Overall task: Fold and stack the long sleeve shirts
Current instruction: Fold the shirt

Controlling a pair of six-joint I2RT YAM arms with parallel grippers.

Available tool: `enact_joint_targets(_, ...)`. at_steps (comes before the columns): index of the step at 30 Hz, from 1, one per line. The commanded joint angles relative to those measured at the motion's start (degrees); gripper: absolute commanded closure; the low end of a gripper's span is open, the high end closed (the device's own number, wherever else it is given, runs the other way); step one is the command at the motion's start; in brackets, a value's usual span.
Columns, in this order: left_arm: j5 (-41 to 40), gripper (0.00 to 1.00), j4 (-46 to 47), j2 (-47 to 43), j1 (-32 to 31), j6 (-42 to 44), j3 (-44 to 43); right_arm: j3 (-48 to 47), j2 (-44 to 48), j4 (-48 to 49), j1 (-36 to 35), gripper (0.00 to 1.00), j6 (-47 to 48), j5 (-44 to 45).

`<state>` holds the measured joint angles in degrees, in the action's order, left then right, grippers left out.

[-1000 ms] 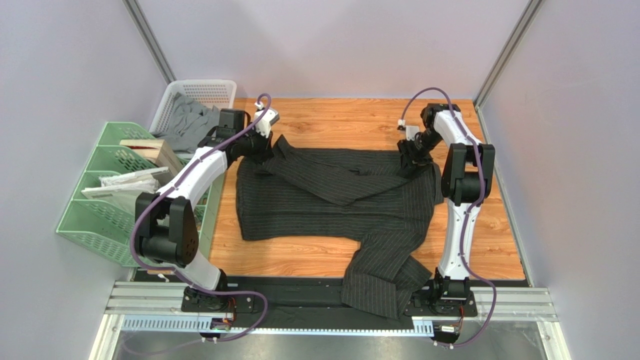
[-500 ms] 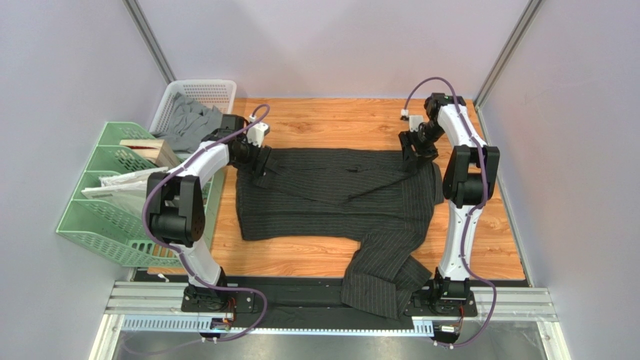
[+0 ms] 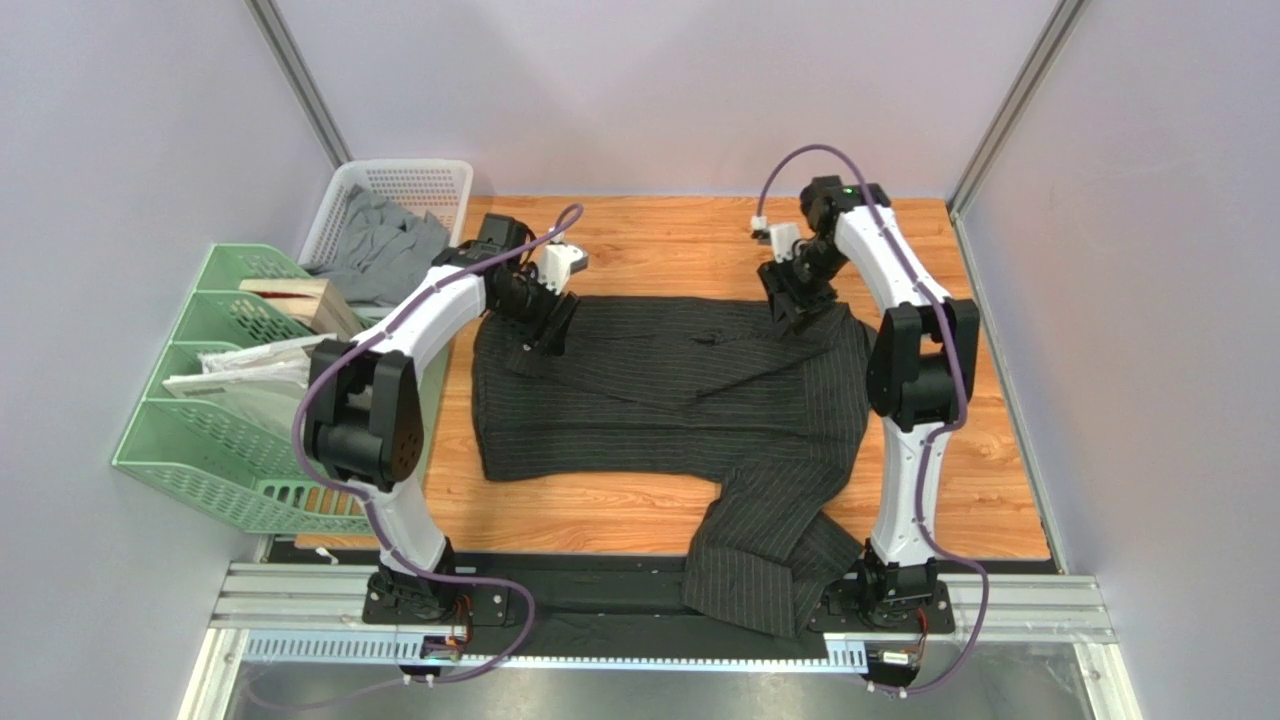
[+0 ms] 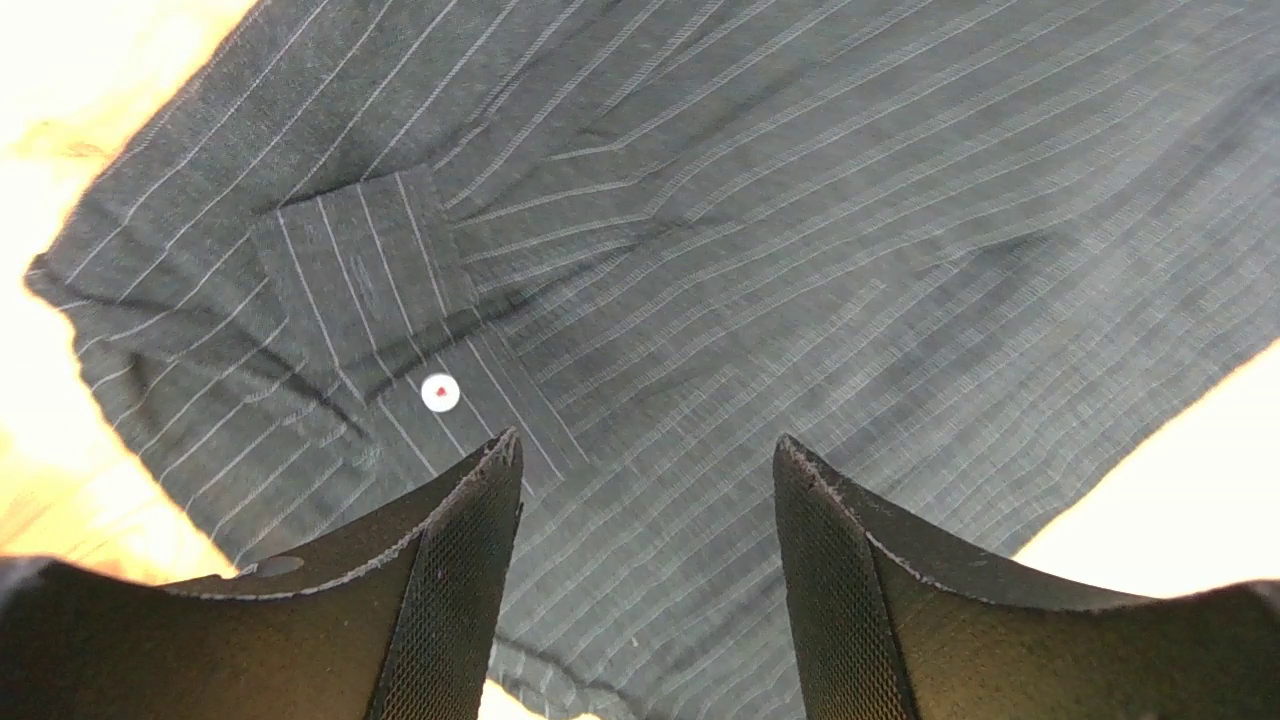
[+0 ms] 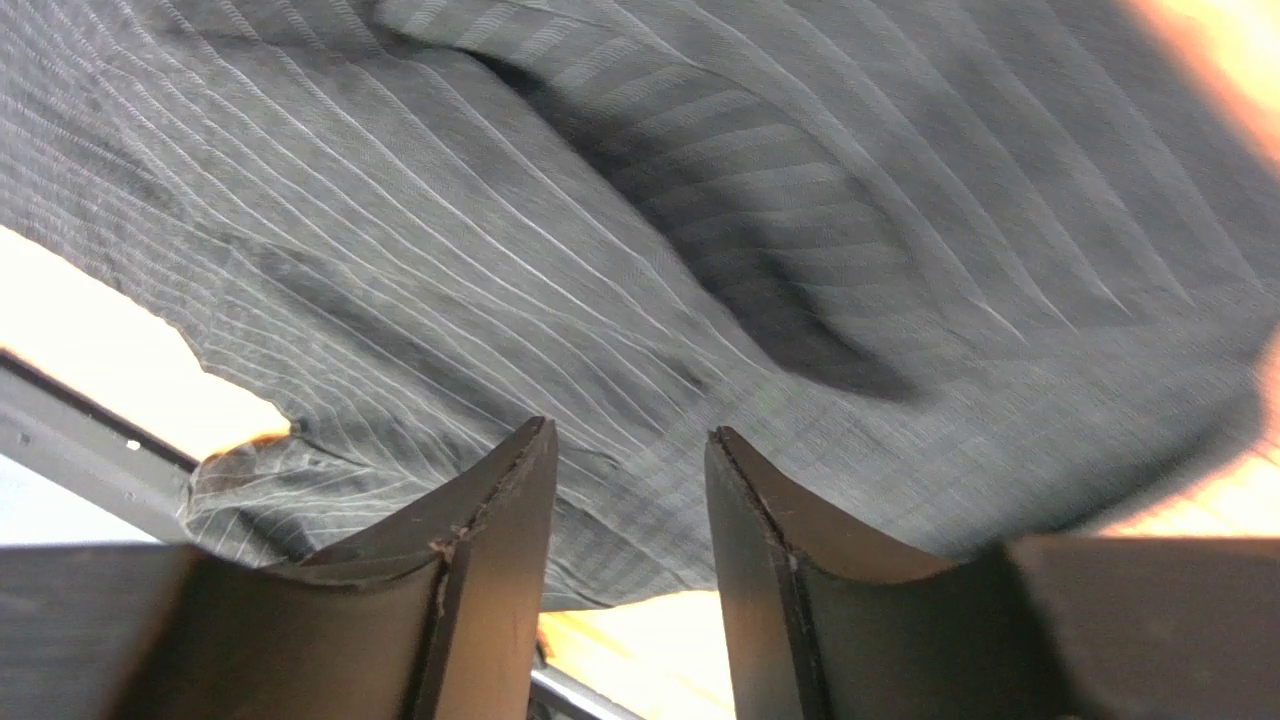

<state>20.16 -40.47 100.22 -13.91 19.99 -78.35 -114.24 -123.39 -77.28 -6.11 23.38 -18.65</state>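
Nearest the arm bases, one sleeve [image 3: 759,548] of the long sleeve shirt [image 3: 661,405] hangs off the near edge of the worktop [image 3: 601,518] and is not yet folded. Beyond it the dark pinstriped body lies spread flat across the middle of the worktop.

What has changed is at the far edge. A second ago the left jaws were shut on the other sleeve and holding it up in a ridge at the far left corner. Now that sleeve lies flat across the chest, its cuff [image 4: 376,300] and white button [image 4: 439,393] showing in the left wrist view. So the first sleeve fold looks done (the near sleeve is probably next).

The left jaws on the left arm [image 3: 436,308] stand well apart just above the cuff, holding nothing. The right arm [image 3: 887,278] has risen near the collar; its jaws are moderately apart above the fabric, with nothing between them.

Farther back on the left, a white basket [image 3: 394,183] holds a grey garment [image 3: 376,248].
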Motion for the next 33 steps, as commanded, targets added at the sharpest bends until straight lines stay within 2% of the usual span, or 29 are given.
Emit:
enact_joint_targets(1, -2.0, 0.34, -5.8, 7.7, 0.8, -3.2, -5.1, 0.2, -6.3, 0.3, -0.9, 0.57, -0.7, 2.6)
enact_joint_targets(7, -1.0, 0.37, -14.4, 14.9, 1.1, -6.4, -11.1, -3.0, -13.3, 1.5, 1.4, 0.61, 2.2, 13.7)
enact_joint_targets(13, -3.2, 0.42, -22.0, 26.0, 0.8, -6.8, -23.6, -12.5, -21.4, 5.1, 1.5, 0.63, 8.0, 24.5)
enact_joint_targets(18, -4.8, 0.45, -23.2, 31.9, 0.7, -4.2, -34.1, -29.7, -29.8, 7.1, 1.5, 0.62, 10.4, 27.9)
enact_joint_targets(20, -5.4, 0.46, -24.8, 34.5, 1.0, -2.2, -38.9, -30.5, -28.5, 7.4, 1.5, 0.58, 11.1, 25.7)
enact_joint_targets(22, -5.0, 0.45, -23.3, 32.3, 1.5, 0.0, -38.4, -26.3, -21.9, 7.4, 1.6, 0.52, 11.5, 22.0)
enact_joint_targets(23, -3.3, 0.44, -20.2, 30.7, 1.8, 1.0, -37.2, -23.5, -19.0, 7.8, 1.9, 0.42, 11.6, 20.3)
enact_joint_targets(25, 0.8, 0.40, -19.1, 25.2, 2.0, 4.9, -34.3, -15.2, -12.2, 7.8, 3.1, 0.32, 12.5, 13.8)
enact_joint_targets(26, 2.8, 0.38, -19.9, 23.2, 1.7, 6.6, -33.3, -12.4, -5.5, 7.3, 3.6, 0.29, 13.1, 11.6)
enact_joint_targets(30, 4.0, 0.34, -19.5, 12.1, -3.3, 11.3, -21.6, 0.8, 5.7, 4.7, 5.6, 0.28, 17.6, 6.1)
enact_joint_targets(33, 1.9, 0.35, -17.9, 10.5, -5.9, 9.7, -12.4, 8.7, 9.1, 0.8, 7.8, 0.33, 21.4, 5.6)
